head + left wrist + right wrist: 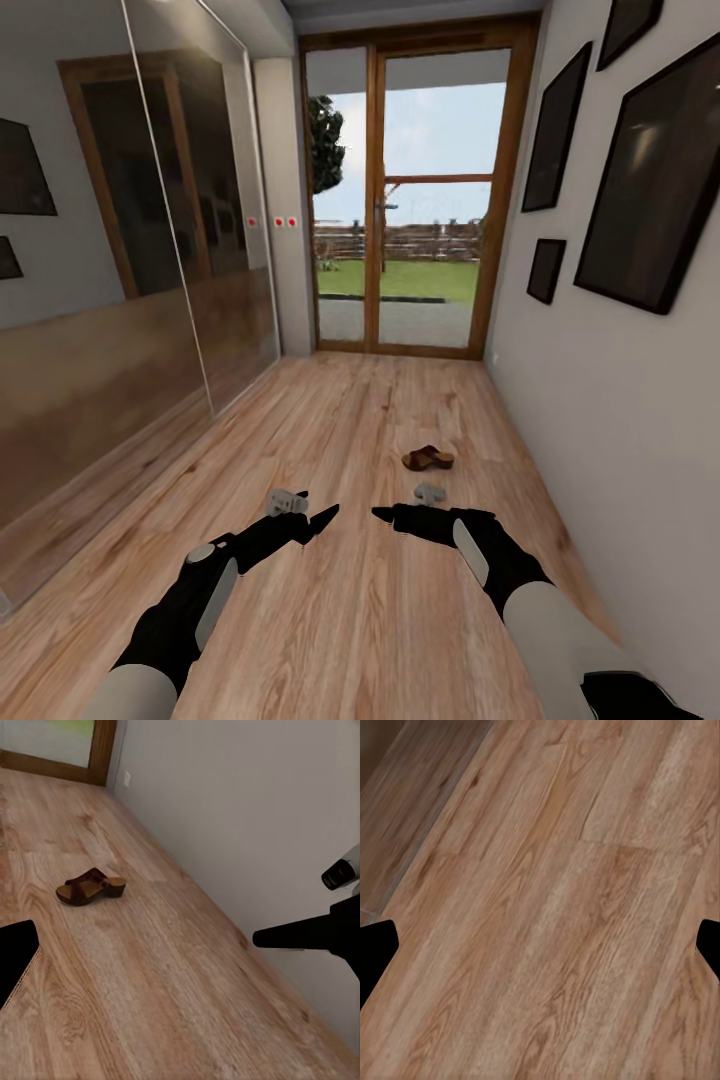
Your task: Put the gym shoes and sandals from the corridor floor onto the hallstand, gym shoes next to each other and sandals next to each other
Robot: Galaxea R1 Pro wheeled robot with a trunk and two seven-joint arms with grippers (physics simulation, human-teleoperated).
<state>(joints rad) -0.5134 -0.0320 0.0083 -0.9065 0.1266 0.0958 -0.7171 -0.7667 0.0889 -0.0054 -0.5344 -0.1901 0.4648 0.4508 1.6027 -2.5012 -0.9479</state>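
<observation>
A mirrored wardrobe wall [130,300] ran down the left of the corridor, reflecting dark frames and wood. Beside it the corridor floor [340,620] stretched bare toward a glazed wooden door [415,190] at the far end, with grass and a fence beyond the glass.

Low in the head view, the left gripper [322,520] hung above the planks, its dark fingers drawn to a point; whether they were parted I could not tell. The right gripper [385,516] pointed inward toward it, and its wrist view showed 2 finger tips at opposite edges with bare floor between, so it stood open and empty.

Just past the right gripper, 1 sandal [428,458] lay upright on the floor near the right wall [620,430], nothing blocking it. The left wrist view showed the sandal [91,886] too. 4 dark picture frames [655,170] hung on that wall.
</observation>
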